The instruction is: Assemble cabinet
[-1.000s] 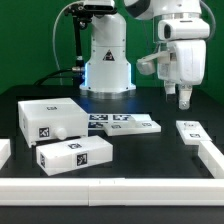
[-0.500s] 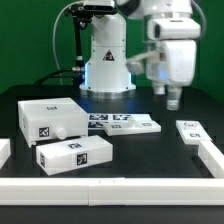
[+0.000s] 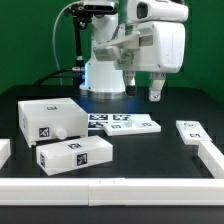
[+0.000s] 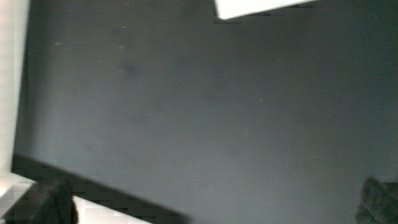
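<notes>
Table (image 3: 150,155): cabinet (image 3: 45,117) well apart from pincer (image 3: 155,96).

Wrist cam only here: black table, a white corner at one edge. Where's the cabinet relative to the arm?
Observer: The cabinet sits on the table at the exterior view's left, well away from the arm.
Operator: Jaws near anything?
Observer: No. They hang high above the table, touching nothing.
Operator: Other loose parts?
Observer: A long white block lies in front of the cabinet.
Operator: Anything on the other side?
Observer: A small white tagged part lies flat at the exterior view's right.
</notes>
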Robot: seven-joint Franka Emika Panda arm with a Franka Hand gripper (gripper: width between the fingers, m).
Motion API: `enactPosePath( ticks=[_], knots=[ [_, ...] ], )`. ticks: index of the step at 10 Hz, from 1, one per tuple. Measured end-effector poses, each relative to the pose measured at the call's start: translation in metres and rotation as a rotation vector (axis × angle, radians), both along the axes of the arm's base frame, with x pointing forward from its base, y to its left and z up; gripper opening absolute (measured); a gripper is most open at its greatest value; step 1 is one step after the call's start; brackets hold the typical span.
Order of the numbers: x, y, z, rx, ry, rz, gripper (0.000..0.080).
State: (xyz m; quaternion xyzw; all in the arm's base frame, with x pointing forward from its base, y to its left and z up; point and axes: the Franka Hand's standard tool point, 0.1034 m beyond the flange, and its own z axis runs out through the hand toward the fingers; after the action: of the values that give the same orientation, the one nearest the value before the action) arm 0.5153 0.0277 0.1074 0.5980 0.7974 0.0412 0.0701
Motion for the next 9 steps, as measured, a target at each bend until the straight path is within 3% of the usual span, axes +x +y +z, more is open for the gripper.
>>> enactPosePath(
  ticks=[3, 6, 7, 9],
  knots=[
    [0.001, -0.005, 0.000, -0.001, 0.002, -0.014, 0.0797],
    [0.007, -0.039, 0.006, -0.008, 0.054, -0.286, 0.0797],
    [0.008, -0.042, 0.009, -0.027, 0.092, -0.292, 0.0797],
    [0.009, -0.042, 0.008, -0.024, 0.087, -0.292, 0.0797]
  ],
)
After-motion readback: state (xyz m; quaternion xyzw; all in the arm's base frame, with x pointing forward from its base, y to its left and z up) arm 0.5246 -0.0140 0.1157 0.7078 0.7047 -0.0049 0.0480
